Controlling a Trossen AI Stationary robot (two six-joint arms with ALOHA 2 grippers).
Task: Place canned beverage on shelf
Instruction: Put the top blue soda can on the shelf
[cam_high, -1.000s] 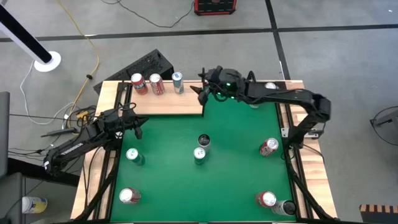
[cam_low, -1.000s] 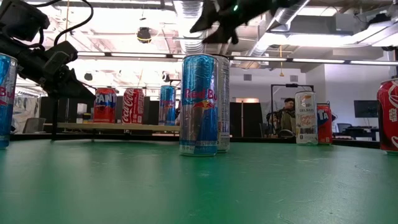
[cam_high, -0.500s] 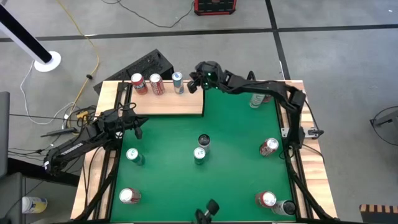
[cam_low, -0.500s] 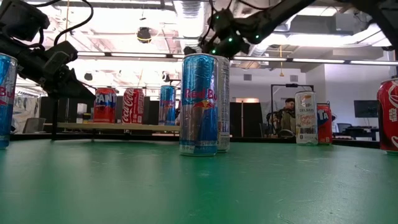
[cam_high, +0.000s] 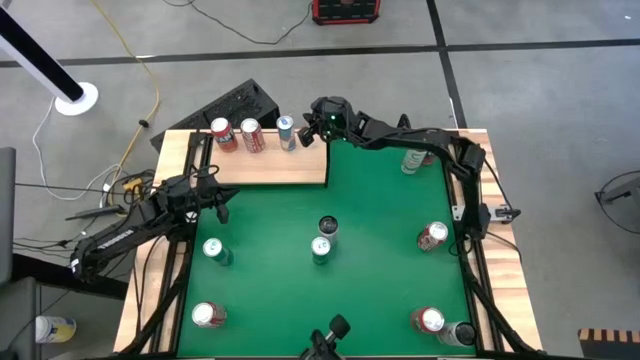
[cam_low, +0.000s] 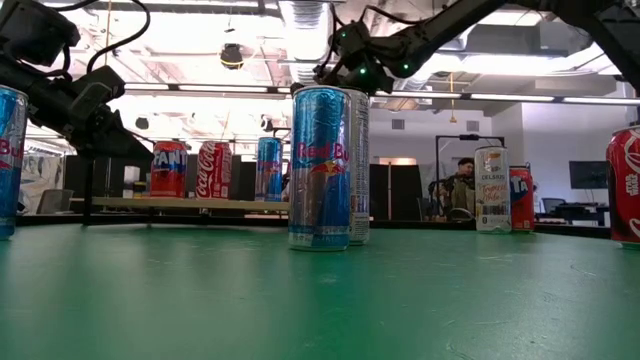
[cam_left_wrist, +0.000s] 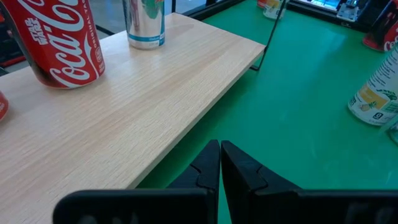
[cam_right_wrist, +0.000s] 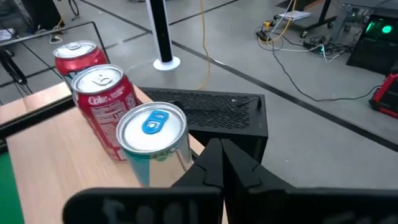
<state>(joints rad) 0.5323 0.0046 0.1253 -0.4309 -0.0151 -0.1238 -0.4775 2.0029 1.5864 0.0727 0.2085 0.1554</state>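
From above, the right gripper (cam_high: 312, 131) hovers empty, fingers pressed together, beside the blue can (cam_high: 286, 133) standing on the shelf (cam_high: 270, 165); placement looks done. Its wrist view agrees. Next: fetch another can. The left gripper (cam_left_wrist: 220, 163), closed, waits off the shelf's edge.

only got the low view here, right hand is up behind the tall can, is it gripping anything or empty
observer: empty. The right hand is shut on nothing, beside the slim blue-tab can standing on the shelf.
operator: ok and is there room on that board for more
observer: yes. From above, the slim can and two red cans stand in a row along the shelf's far edge; the near part is bare wood.
operator: where's the left hand
observer: The left hand is shut and empty, over the green felt just off the shelf's near edge.
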